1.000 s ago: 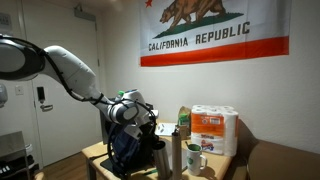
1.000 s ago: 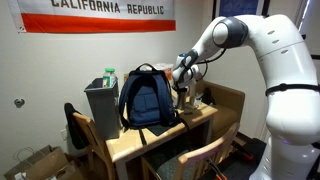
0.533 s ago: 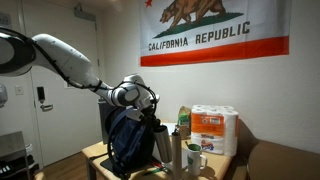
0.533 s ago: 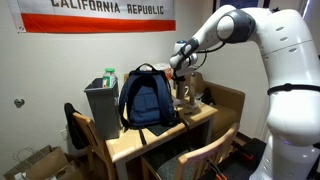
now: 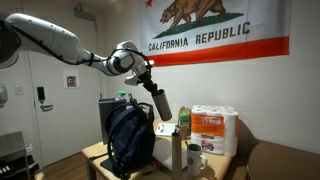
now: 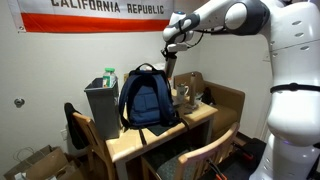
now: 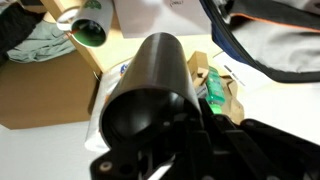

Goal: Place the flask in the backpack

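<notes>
My gripper is shut on the flask, a slim dark cylinder. It hangs tilted in the air, just beside the top of the backpack. In the other exterior view the gripper holds the flask just beside the top right of the dark navy backpack, which stands upright on the table. In the wrist view the flask fills the middle between my fingers. The backpack's dark edge shows at the top right.
A silvery-grey tall cylinder and a white mug stand on the wooden table beside the backpack. A paper towel pack is behind them. A grey bin stands next to the backpack. A wooden chair is in front.
My gripper has risen from table level beside the backpack to about the height of its top, carrying the flask up with it. The backpack has not moved.
</notes>
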### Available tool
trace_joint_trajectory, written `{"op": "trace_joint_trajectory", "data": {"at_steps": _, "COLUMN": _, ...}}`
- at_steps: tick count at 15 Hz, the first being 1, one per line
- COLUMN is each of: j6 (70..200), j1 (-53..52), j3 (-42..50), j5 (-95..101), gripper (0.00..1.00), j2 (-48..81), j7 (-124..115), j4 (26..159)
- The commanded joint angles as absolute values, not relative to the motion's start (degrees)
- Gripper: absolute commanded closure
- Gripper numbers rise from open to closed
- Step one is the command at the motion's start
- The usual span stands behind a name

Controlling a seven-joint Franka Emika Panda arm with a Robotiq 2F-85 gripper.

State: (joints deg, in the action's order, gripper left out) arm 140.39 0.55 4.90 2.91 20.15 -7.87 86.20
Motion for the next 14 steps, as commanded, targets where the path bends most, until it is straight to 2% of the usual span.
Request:
{"op": "trace_joint_trajectory", "data": {"at_steps": 1, "j6": 139.0, "j1": -1.1, "j3": 4.1, "j5": 3.0, "gripper": 0.98, "j2": 20.5, "j7": -11.9, "j4": 79.3}}
{"op": "trace_joint_trajectory", "data": {"at_steps": 9, "j6": 130.6, "j1": -5.4, "j3": 3.6, "j5": 4.8, "gripper": 0.98, "j2": 18.8, "j7": -14.7, "j4": 70.9}}
{"op": "trace_joint_trajectory", "data": {"at_steps": 14, "j6": 123.2, "j1": -6.6, "j3": 2.4, "j5": 3.8, "gripper": 0.98, "j2": 16.3, "j7": -13.7, "j4": 72.4}}
